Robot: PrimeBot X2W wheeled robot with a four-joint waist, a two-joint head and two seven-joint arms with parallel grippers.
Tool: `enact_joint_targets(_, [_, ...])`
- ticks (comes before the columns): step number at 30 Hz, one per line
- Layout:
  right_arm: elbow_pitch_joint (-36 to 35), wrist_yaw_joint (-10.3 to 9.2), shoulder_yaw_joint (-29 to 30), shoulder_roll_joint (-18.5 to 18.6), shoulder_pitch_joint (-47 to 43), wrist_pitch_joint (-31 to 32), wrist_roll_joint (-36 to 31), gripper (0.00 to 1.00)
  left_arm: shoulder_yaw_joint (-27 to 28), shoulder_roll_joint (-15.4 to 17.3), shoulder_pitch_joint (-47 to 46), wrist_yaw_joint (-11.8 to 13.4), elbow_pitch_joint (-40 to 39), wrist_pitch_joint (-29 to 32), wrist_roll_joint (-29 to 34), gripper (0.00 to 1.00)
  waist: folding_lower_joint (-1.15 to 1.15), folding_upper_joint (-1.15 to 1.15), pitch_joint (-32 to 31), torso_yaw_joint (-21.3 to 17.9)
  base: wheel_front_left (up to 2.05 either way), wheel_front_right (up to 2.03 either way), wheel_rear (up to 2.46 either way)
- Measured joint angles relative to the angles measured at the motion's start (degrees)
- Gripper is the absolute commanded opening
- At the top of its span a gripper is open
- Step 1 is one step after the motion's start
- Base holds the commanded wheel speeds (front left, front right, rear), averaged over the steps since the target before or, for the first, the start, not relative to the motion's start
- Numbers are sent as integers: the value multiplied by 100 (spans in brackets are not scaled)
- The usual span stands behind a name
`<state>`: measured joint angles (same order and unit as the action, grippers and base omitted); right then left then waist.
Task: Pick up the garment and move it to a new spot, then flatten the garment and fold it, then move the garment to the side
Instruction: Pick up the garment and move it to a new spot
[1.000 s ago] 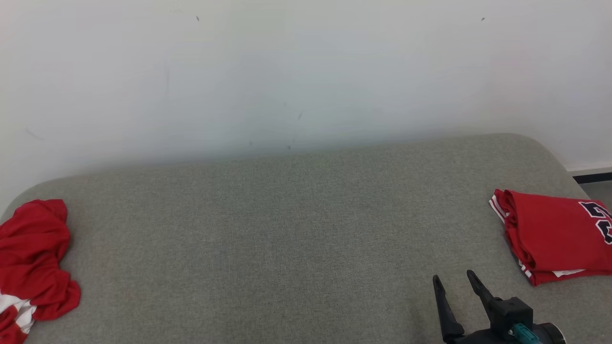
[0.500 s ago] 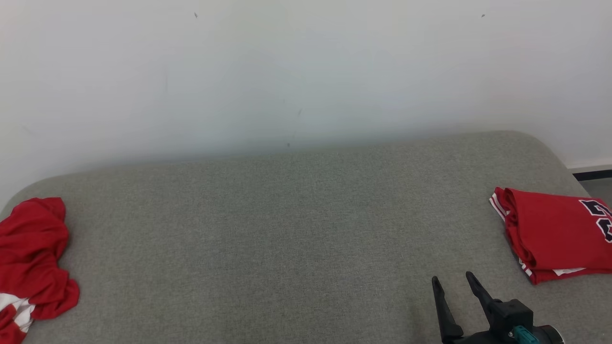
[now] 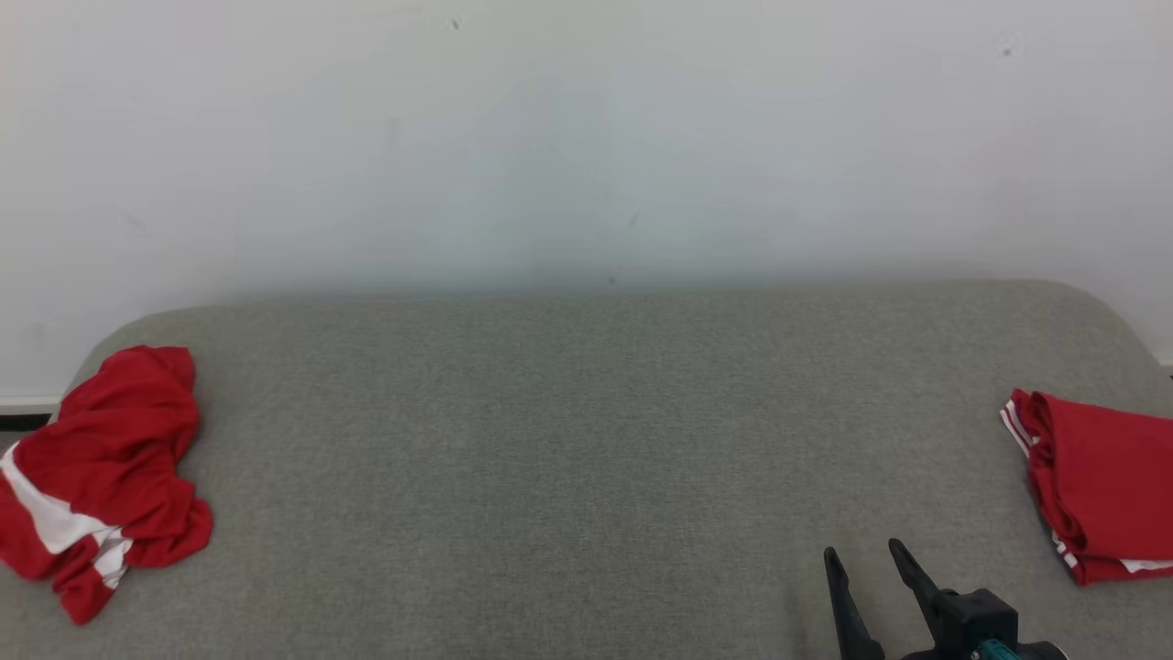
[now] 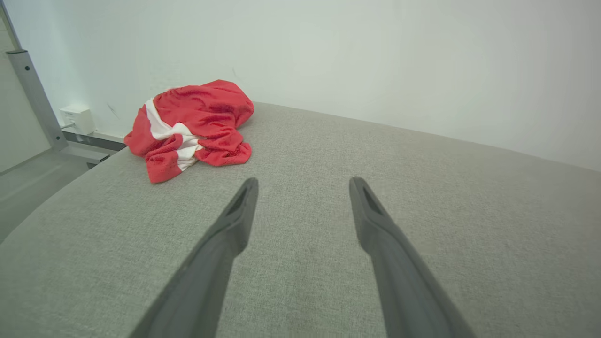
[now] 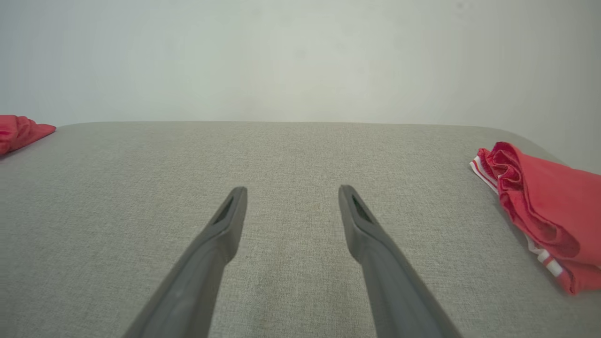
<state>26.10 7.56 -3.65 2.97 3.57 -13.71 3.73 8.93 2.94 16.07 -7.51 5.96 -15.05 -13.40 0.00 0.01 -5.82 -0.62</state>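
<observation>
Over on the far left, the crumpled red garment (image 3: 101, 467) sits in a heap with white bands showing, right by the left edge of the grey padded surface (image 3: 586, 440) and touched by nothing. The left gripper (image 4: 303, 183) hangs low over bare cloth to the right of that heap and nearer the robot, jaws spread wide, nothing between them, fingers aimed a little right of the heap. The middle of the surface lies bare, and that looks like the spot for laying the piece out. At the near right, the right gripper (image 3: 861, 552) is wide open too and holds nothing, fingers pointing towards the wall (image 3: 586, 137). At the far right edge lies a folded red garment (image 3: 1100, 486), neat and flat, which reads as already dealt with. So the step in hand looks like the very first: the pick-up. The next move calls for the left arm to swing left, come down on a raised fold and close firmly enough to lift the whole bundle.
</observation>
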Motion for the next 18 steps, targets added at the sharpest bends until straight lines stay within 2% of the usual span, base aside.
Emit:
enact_joint_targets(10, [73,0,-138,-3,-87,-44,233,100,18,86,104,-2,-30,0,36,100,0,0,-55,646,0,0,0])
enact_joint_targets(18, [171,0,-316,-5,-101,-94,366,100,114,158,244,-3,-81,0,55,100,0,0,-113,1416,0,0,0])
